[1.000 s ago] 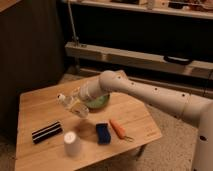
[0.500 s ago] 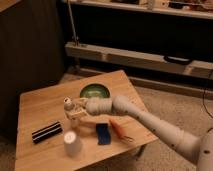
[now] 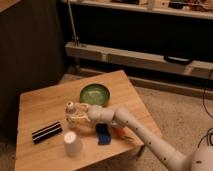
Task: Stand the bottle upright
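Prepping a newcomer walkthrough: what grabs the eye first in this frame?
The white arm stretches across the wooden table from the lower right, its gripper at the small clear bottle near the table's middle, white cap uppermost. Next come the green bowl just behind the bottle and the white cup near the front edge.

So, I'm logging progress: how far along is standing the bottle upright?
Looks done: the bottle seems to stand cap up on the table, between the green bowl and the white cup. In hand: the gripper is right against the bottle's side. Left: draw the arm away and check that the bottle stays standing.
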`<state>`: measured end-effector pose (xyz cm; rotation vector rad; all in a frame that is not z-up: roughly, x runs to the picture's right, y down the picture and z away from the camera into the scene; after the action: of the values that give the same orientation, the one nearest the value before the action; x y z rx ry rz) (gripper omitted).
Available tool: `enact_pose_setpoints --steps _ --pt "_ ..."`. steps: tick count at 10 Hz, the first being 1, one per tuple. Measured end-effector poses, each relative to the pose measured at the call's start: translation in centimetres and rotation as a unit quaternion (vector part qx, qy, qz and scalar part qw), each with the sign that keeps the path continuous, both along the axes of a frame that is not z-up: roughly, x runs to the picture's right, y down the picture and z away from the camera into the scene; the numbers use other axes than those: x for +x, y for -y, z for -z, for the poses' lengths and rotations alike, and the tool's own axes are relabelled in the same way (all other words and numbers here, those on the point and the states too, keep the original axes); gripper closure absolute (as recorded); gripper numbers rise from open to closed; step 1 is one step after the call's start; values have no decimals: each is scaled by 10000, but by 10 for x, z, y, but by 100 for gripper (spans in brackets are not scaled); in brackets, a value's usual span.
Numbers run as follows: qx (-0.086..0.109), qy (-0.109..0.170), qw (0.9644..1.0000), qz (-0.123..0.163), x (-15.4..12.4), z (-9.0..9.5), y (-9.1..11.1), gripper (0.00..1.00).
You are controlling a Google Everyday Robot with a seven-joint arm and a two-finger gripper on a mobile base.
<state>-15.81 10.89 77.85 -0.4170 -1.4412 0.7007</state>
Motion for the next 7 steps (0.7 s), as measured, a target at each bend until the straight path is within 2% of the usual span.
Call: enact_pose_setpoints --steps 3,7 --pt "-44 -98 9997 205 -3 1 0 82" --pt "-17 -256 9973 691 -11 -1 3 81"
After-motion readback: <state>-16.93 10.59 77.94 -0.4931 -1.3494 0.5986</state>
